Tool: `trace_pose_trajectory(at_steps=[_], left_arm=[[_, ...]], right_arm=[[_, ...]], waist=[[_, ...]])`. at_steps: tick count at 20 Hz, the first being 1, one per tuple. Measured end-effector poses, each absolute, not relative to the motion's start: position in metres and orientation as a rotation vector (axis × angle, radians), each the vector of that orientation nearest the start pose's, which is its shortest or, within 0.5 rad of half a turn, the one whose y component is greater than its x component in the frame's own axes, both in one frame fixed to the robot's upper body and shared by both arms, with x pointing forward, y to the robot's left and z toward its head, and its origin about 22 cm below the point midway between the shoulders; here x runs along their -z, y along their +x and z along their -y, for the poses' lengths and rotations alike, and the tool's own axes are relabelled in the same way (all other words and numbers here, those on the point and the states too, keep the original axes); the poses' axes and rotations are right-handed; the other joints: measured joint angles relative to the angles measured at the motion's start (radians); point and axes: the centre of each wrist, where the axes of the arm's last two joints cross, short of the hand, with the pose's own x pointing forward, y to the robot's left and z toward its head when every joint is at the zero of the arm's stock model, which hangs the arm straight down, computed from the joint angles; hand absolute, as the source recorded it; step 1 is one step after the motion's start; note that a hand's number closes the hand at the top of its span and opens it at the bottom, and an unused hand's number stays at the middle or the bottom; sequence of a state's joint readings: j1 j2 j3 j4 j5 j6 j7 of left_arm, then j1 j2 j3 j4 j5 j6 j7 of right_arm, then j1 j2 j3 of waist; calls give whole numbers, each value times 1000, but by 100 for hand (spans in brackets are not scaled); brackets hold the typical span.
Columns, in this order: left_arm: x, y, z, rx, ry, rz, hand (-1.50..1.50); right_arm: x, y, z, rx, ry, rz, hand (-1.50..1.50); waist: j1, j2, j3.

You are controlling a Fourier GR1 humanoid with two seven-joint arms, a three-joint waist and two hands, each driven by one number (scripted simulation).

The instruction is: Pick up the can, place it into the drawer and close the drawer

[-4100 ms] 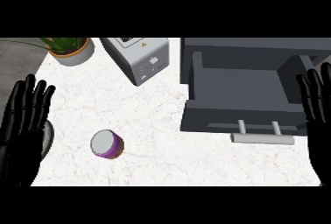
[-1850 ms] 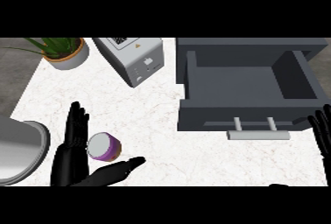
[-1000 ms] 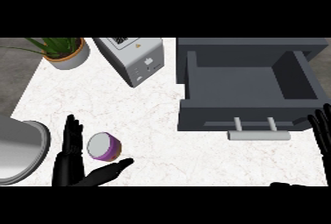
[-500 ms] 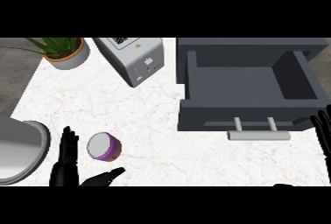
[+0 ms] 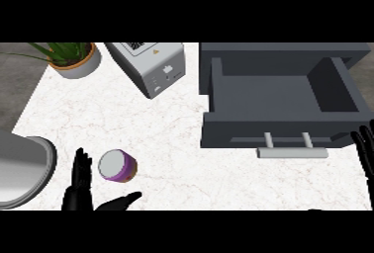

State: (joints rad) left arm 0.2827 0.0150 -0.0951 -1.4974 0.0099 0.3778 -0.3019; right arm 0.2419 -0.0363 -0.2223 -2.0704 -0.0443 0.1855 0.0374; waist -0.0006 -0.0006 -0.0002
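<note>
While fingers stay straight and spread, left robot hand (image 5: 82,190) open at lower left of desk (image 5: 146,128), holding nothing; thumb out to the right, below the can. Can (image 5: 116,165) just right of the fingers, in the gap above the thumb; contact not discernible. Standing upright, pale round end facing up, purple wall below. Right robot hand (image 5: 364,148) open at right edge, resting, well apart from can. Left clearly the nearer hand. Drawer (image 5: 277,99) open, far right of can, handle toward the viewer. Next, probably: close around the purple wall.
</note>
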Motion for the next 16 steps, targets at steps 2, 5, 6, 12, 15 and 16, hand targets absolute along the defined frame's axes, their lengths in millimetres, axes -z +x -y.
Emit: trace_pose_trajectory(at_steps=[2,5,6,12,15,16], left_arm=[[77,162,-236,-217,390,1514,-150],[80,159,-241,-233,392,1499,-150],[83,158,-243,-240,391,1492,-150],[101,164,-250,-246,377,1488,-150],[101,173,-251,-255,375,1491,-150],[100,175,-253,-257,376,1490,-150]], right_arm=[[-75,164,298,-12,-186,1801,-150],[-74,160,302,-9,-184,1799,-150],[-74,159,301,-7,-184,1798,-150],[-81,166,301,3,-182,1800,-150],[-84,165,299,4,-186,1804,-150],[-85,166,299,7,-183,1804,-150]], waist=[[0,0,0],[0,0,0],[-1,0,0],[-1,0,0],[-1,0,0],[-1,0,0]])
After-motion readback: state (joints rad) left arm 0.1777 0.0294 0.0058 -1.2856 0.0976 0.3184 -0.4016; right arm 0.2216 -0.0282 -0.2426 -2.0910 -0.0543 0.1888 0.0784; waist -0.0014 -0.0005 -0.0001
